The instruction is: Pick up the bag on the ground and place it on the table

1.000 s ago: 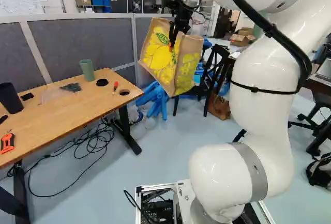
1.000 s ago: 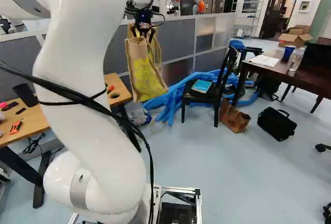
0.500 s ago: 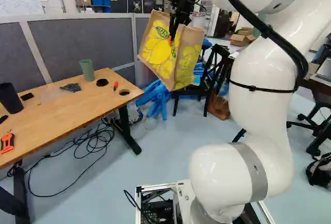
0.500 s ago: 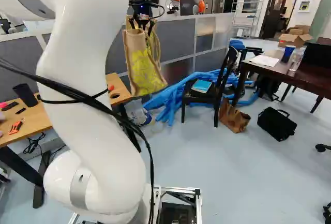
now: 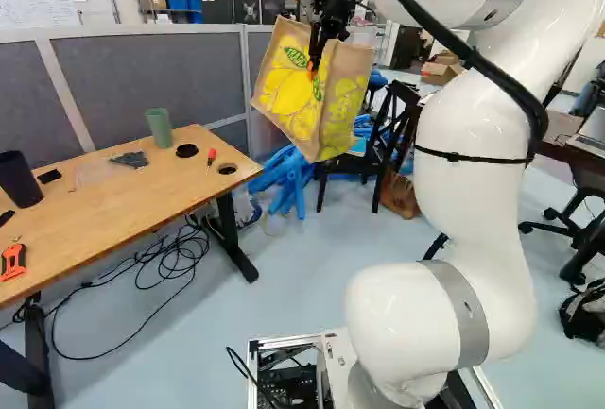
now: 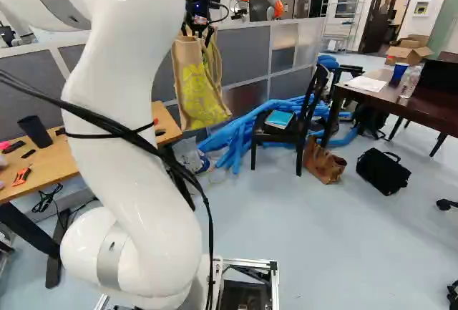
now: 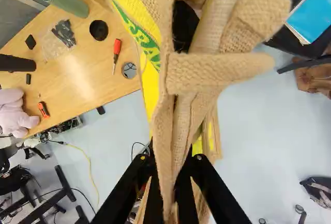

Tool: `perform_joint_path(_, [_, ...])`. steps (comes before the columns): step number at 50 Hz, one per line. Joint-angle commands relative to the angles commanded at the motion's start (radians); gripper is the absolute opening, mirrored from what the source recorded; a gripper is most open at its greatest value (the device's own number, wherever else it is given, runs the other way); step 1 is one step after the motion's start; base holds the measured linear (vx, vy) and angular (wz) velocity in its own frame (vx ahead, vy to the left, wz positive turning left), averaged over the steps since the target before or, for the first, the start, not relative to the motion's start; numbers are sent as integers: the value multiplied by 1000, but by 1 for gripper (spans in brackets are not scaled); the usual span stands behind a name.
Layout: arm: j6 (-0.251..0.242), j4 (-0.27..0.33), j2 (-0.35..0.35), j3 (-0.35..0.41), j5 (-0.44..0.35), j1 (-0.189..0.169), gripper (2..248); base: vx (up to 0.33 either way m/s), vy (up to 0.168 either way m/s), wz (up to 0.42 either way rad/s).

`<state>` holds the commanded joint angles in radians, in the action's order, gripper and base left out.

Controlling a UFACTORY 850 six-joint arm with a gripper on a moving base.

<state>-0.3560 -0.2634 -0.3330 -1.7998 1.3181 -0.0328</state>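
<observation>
In your left base view, the arm runs off the top, and the bag [image 5: 291,93] hangs from your gripper [image 5: 314,61], hiding part of the blue tubes [image 5: 293,180] behind. Its printed face looks toward you; its long axis leans, the lower end off to the left. The table [image 5: 132,203] lies lower than your gripper, to its left.

In your right base view, the arm covers part of the table; the bag hangs nearly upright below your gripper, handles up.

In your wrist view, your gripper [image 7: 169,177] pinches the bag's cloth from both sides; folds obscure the fingertips.
</observation>
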Motion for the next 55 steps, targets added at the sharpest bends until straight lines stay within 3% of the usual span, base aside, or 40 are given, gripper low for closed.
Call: perform_joint_path(55, [0, 0, -3, -3, 1, 0, 23, 0, 0, 0])
